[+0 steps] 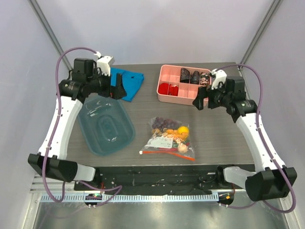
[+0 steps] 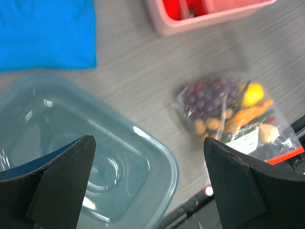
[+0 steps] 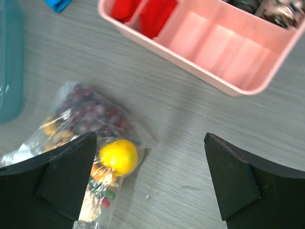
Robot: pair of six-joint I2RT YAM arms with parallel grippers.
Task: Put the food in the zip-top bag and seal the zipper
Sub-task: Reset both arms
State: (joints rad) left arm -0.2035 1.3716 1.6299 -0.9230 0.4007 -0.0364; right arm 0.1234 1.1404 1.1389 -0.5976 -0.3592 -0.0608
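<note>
Near the front middle of the table (image 1: 224, 138) lies the clear bag (image 1: 167, 139), flat on its side, with the food inside it. Dark purple grapes (image 1: 161, 123) fill its far end, a yellow pepper (image 1: 183, 130) sits at the right beside them, orange pieces (image 1: 169, 130) lie between the two, and a beige garlic bulb (image 1: 182, 148) rests close to the mouth. Along the near edge of the bag runs the red-orange zipper (image 1: 169, 152), with its white slider tab (image 1: 141, 152) at the left end. Whether the strip is pressed closed along its whole length cannot be told from these views.

Just left of the bag, not touching it, stands a teal see-through tub (image 1: 106, 125). Behind the tub, at the far left of the table, lies a blue cloth (image 1: 128, 83). A pink divided box (image 1: 167, 98) sits at the far edge, right of the cloth, holding red and dark items.

Neither arm touches the bag. The left gripper (image 2: 150, 186) hangs over the far end of the tub near the cloth, its fingers spread wide apart and holding nothing. The right gripper (image 3: 150, 186) hangs by the right end of the pink box, fingers likewise spread wide with nothing between them, and its camera looks down on the grapes and the pepper.
</note>
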